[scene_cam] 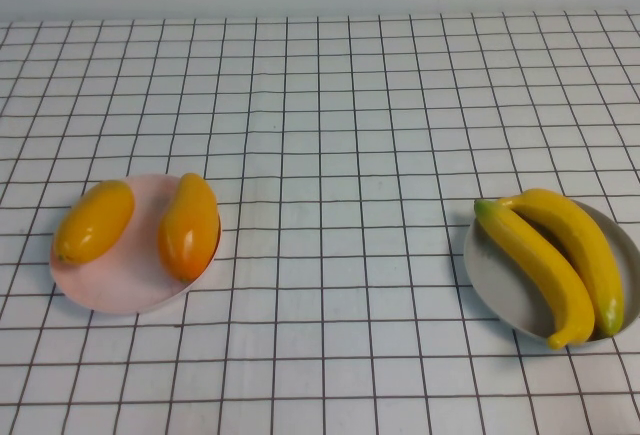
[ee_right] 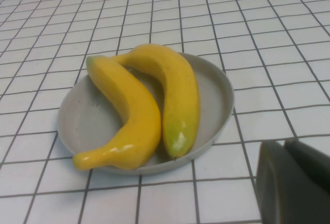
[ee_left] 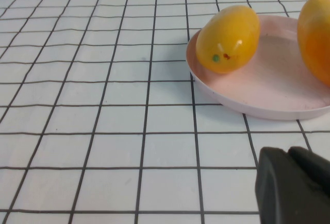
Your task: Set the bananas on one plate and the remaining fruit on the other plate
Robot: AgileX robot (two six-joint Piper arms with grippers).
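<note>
Sorting looks done: fruit on both plates

Mangoes (scene_cam: pixel 93 221) (scene_cam: pixel 189 225) lie side by side on the pink plate (scene_cam: pixel 120 290) at the high view's lower left; bananas (scene_cam: pixel 535 270) (scene_cam: pixel 585 252) lie touching on the grey plate (scene_cam: pixel 500 290) at lower right. I judge nothing is left but to park the arms. Left claw (ee_left: pixel 294 185) shows only as a dark corner near the pink plate, holding nothing visible; right claw (ee_right: pixel 294 183) likewise beside the grey plate. Both are clenched. Checked table (scene_cam: pixel 330 105) otherwise bare.
</note>
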